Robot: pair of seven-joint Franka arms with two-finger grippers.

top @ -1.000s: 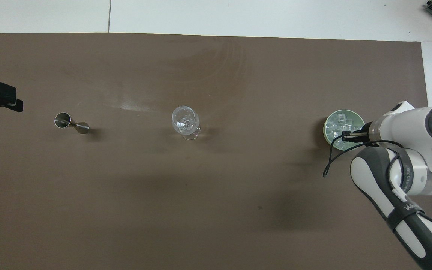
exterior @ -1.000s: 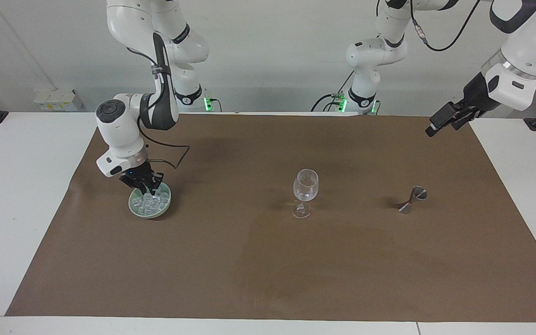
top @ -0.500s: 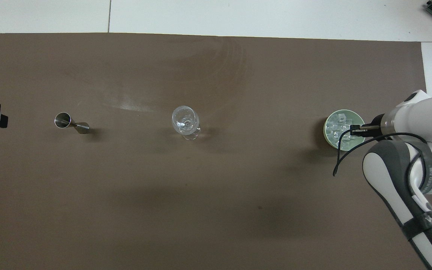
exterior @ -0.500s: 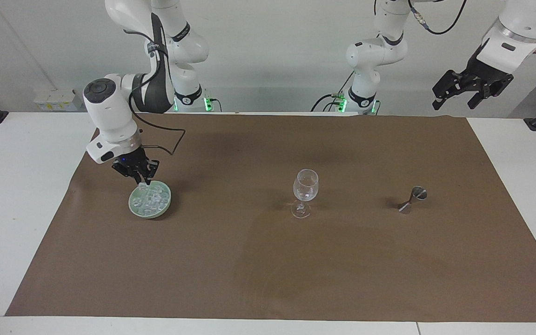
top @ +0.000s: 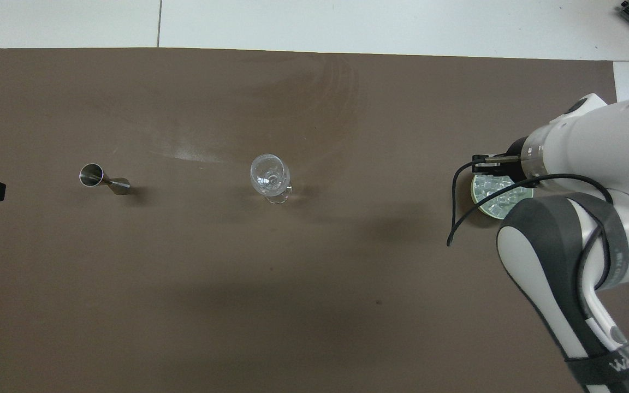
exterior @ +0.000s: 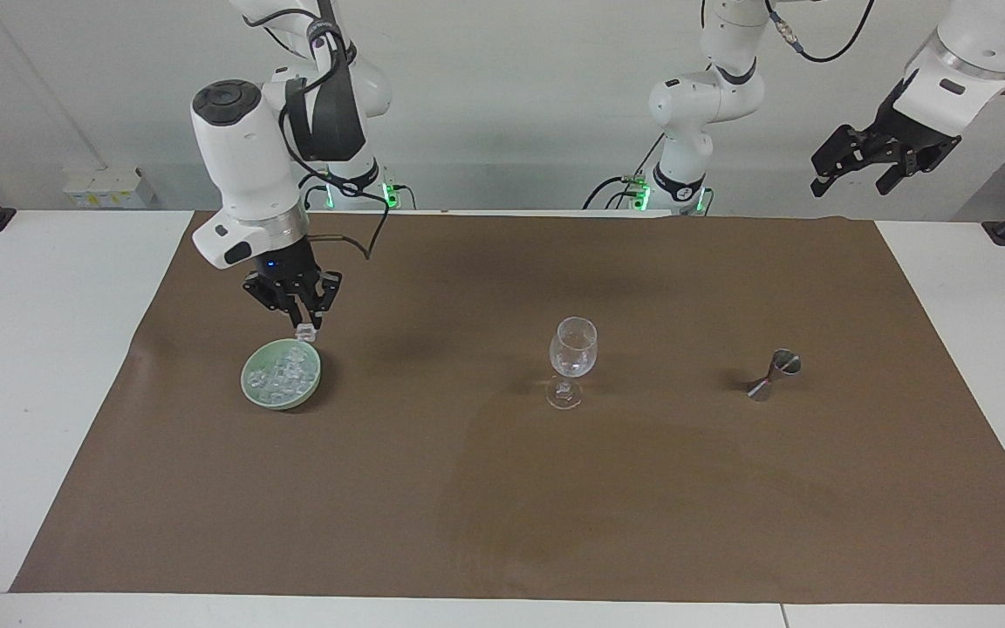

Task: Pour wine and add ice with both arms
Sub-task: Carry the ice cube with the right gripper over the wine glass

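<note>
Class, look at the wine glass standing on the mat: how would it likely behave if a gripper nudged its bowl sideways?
The wine glass would probably tip rather than slide: its wide bowl sits high on a thin stem over a small foot. It looks empty, so likely light and easily upset. Being clear thin glass, it may well break if it falls on the table.

Right gripper [exterior: 300, 319] hangs just above the green bowl [exterior: 281, 375], fingertips pinched on one ice cube [exterior: 304, 331]. Left gripper [exterior: 858, 171] raised high, well apart from the bowl, jaws spread, waiting.
</note>
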